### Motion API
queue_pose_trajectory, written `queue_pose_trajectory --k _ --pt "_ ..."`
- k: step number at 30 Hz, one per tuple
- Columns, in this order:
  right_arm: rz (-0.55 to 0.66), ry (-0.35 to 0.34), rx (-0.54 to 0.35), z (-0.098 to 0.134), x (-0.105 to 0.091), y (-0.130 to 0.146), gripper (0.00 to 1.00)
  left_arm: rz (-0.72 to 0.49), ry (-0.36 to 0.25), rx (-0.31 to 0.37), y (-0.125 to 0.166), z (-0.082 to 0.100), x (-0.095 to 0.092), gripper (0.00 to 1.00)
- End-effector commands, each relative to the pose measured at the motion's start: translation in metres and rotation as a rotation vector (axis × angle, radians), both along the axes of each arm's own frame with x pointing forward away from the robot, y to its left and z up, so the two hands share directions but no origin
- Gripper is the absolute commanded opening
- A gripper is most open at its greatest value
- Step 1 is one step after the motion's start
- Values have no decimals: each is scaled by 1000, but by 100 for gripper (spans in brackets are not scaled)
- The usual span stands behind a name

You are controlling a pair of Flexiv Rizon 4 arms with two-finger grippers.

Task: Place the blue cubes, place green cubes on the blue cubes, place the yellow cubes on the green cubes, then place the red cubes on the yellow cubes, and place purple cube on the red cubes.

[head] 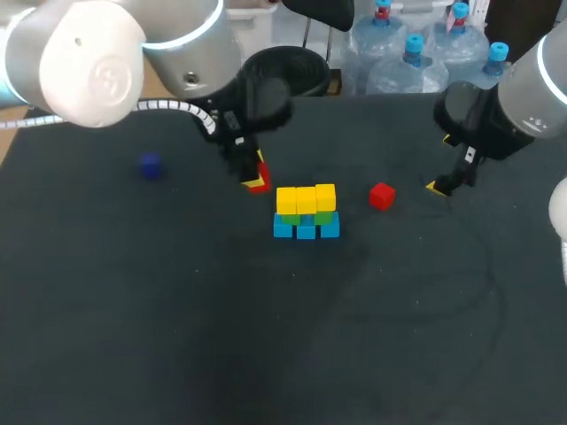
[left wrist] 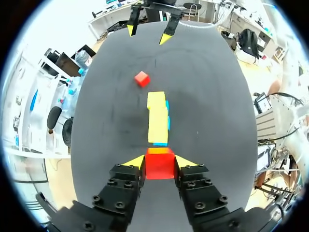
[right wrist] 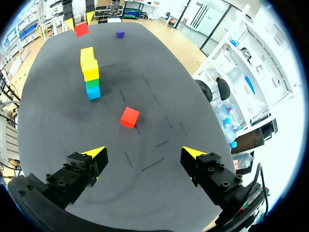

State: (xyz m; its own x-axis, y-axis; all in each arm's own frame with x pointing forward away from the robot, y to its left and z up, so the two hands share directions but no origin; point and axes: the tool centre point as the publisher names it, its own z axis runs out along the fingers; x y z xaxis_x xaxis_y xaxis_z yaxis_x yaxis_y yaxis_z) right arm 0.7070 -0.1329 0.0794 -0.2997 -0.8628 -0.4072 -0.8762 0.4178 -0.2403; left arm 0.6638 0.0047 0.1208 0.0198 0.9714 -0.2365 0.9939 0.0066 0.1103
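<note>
L hand point(left wrist: 160, 161) clamps red cube point(left wrist: 159, 167) by stack point(left wrist: 157, 118); R hand point(right wrist: 144, 152) wide open, empty.

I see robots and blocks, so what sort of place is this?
Probably a robot lab: on a table, the left gripper holds a red cube beside a cube stack; the right gripper hangs open.
</note>
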Motion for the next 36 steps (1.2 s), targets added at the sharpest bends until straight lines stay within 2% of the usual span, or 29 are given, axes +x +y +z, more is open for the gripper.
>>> queue_pose_trajectory --k 1,23,26,36 --pt "-5 -6 -2 0 -2 0 100 -7 3 2 -9 2 4 0" --pt "-5 -6 -2 0 -2 0 100 12 -3 -11 -7 4 4 0" --pt "-5 -6 -2 0 -2 0 100 6 -20 -47 -7 5 8 0" --pt "-5 -6 -2 0 -2 0 100 -65 42 56 -18 5 12 0"
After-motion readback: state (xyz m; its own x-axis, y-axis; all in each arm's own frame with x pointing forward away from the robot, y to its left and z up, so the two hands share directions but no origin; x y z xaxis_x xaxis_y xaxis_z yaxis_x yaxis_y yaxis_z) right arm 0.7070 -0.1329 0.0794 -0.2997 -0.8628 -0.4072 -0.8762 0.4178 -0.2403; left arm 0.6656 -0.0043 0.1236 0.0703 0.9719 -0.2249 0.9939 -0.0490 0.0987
